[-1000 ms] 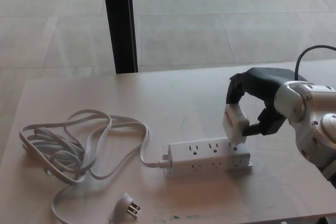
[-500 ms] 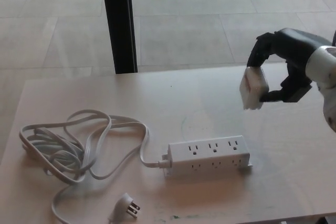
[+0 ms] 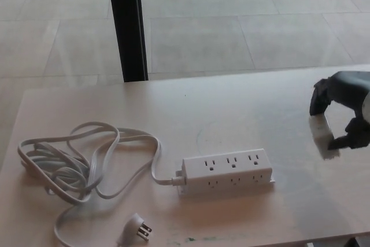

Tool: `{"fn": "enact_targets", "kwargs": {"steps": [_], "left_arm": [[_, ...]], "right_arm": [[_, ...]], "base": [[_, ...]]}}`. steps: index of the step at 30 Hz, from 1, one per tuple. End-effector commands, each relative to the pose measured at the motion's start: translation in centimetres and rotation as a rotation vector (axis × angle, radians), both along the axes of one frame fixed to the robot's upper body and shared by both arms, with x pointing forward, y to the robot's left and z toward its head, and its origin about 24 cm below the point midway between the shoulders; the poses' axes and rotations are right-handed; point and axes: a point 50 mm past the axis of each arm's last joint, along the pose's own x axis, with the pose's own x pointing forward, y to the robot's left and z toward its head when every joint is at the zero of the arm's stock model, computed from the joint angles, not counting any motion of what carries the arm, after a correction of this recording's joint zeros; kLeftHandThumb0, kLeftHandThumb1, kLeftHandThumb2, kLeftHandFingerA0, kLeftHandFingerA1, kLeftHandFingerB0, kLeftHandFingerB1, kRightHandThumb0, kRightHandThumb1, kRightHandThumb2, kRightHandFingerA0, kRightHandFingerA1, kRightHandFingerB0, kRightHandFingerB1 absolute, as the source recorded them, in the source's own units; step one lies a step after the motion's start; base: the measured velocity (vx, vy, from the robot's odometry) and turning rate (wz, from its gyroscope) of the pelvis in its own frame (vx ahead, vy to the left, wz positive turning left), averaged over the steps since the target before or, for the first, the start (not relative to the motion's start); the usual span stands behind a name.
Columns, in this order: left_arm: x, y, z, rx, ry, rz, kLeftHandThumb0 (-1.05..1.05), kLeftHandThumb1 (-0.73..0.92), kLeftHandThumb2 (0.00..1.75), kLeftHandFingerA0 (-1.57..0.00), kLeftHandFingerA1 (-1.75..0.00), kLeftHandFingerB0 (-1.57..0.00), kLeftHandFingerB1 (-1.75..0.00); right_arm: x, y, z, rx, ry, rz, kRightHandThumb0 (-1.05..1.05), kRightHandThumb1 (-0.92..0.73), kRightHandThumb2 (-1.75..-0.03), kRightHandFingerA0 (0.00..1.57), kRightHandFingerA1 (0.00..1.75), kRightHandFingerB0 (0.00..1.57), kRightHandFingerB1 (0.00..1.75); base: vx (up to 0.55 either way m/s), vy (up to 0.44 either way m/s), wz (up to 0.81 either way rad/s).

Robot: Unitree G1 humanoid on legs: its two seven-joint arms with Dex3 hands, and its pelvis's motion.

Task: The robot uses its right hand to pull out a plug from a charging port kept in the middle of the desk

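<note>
The white plug (image 3: 322, 136) has been pulled off the power strip (image 3: 226, 170) and carried to the right edge, clamped in the right hand (image 3: 342, 114); the pulling is done.

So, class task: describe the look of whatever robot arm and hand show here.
Only the right hand shows, at the picture's right edge. Its fingers are thick, black and blocky with rounded tips, and a pale grey, smooth, curved casing sits behind them at the wrist. No cables or markings are visible now. The left hand is out of view.
</note>
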Motion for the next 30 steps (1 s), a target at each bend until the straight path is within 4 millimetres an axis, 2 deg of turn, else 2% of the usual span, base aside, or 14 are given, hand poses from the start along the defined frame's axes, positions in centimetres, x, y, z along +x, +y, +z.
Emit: {"fn": "enact_targets", "kwargs": {"steps": [1,3,9,12,13,16,19,20,24,25,26,27,28,30], "left_arm": [[0.2,0.4,0.6,0.017,-0.032,-0.001,-0.72,0.77,0.64,-0.83,-0.51,-0.71,-0.42],[0.2,0.5,0.6,0.014,-0.038,0.005,-0.71,0.77,0.63,-0.83,-0.51,-0.7,-0.42],[0.3,0.5,0.7,0.012,-0.047,0.006,-0.7,0.77,0.65,-0.83,-0.49,-0.69,-0.42],[0.3,0.5,0.7,0.011,-0.049,0.008,-0.71,0.77,0.64,-0.82,-0.51,-0.7,-0.42],[0.2,0.4,0.6,0.008,-0.045,0.011,-0.7,0.76,0.64,-0.84,-0.5,-0.71,-0.42],[0.2,0.4,0.6,0.006,-0.047,0.01,-0.7,0.77,0.64,-0.84,-0.5,-0.69,-0.41],[0.2,0.4,0.6,0.001,-0.058,0.015,-0.69,0.76,0.64,-0.83,-0.48,-0.68,-0.41],[0.2,0.4,0.6,0.001,-0.056,0.015,-0.68,0.77,0.64,-0.83,-0.48,-0.69,-0.41],[0.0,0.5,0.5,-0.003,-0.049,0.019,-0.69,0.76,0.64,-0.83,-0.48,-0.68,-0.41],[0.0,0.4,0.5,-0.003,-0.051,0.02,-0.69,0.76,0.64,-0.84,-0.48,-0.68,-0.41],[0.0,0.4,0.5,0.002,-0.048,0.015,-0.7,0.77,0.64,-0.84,-0.49,-0.68,-0.41],[0.0,0.4,0.5,0.003,-0.049,0.013,-0.7,0.77,0.64,-0.84,-0.49,-0.68,-0.41],[-0.1,0.4,0.4,0.004,-0.048,0.01,-0.7,0.77,0.64,-0.84,-0.49,-0.68,-0.41],[-0.3,0.4,0.4,0.004,-0.037,0.009,-0.7,0.77,0.64,-0.83,-0.48,-0.68,-0.41]], "right_arm": [[-0.4,0.1,-1.4,-0.197,-0.029,0.082,-0.47,-0.65,-0.71,0.82,1.7,0.72,1.3],[-0.7,0.3,-2.0,-0.32,-0.087,0.168,-0.5,-0.66,-0.7,0.81,1.6,0.64,0.79],[-0.9,1.1,-3.7,-0.575,-0.056,0.25,-0.48,-0.7,-0.67,0.78,1.56,0.67,0.68],[-1.0,1.4,-3.9,-0.654,-0.053,0.267,-0.51,-0.71,-0.68,0.79,1.59,0.66,0.77],[-1.1,1.7,-4.0,-0.712,-0.059,0.279,-0.49,-0.75,-0.65,0.86,1.34,0.64,0.62],[-1.1,1.9,-4.2,-0.773,-0.043,0.28,-0.49,-0.78,-0.66,0.87,1.41,0.63,0.57],[-1.2,2.1,-4.6,-0.834,0.002,0.294,-0.46,-0.76,-0.64,0.89,1.27,0.64,0.49],[-1.3,2.1,-4.6,-0.813,0.005,0.296,-0.39,-0.62,-0.59,0.82,1.42,0.6,0.53],[-1.1,1.7,-3.9,-0.595,0.041,0.235,-0.41,-0.54,-0.59,0.74,1.53,0.48,0.56],[-0.9,1.6,-3.7,-0.568,0.05,0.2,-0.57,-0.5,-0.59,0.74,1.52,0.19,0.43],[-0.7,1.5,-3.2,-0.494,0.058,0.157,-0.66,-0.49,-0.58,0.71,1.37,0.09,0.32],[-0.6,1.4,-3.0,-0.457,0.059,0.144,-0.79,-0.42,-0.76,0.75,1.15,0.02,0.3],[-0.4,1.1,-2.0,-0.339,0.058,0.11,-0.85,-0.41,-0.85,0.83,1.25,0.02,0.17],[-0.2,0.9,-1.5,-0.272,0.065,0.079,-0.89,-0.42,-0.87,0.78,1.24,0.02,0.13]], "base": [[0.0,0.0,0.0],[0.0,0.0,0.0],[0.0,0.0,0.0],[0.0,0.0,0.0],[0.0,0.0,0.0],[0.0,0.0,0.0],[0.0,0.0,0.0],[0.0,0.0,0.0],[0.0,0.0,0.0],[0.0,0.0,0.0],[0.0,0.0,0.0],[0.0,0.0,0.0],[0.0,0.0,0.0],[0.0,0.0,0.0]]}}
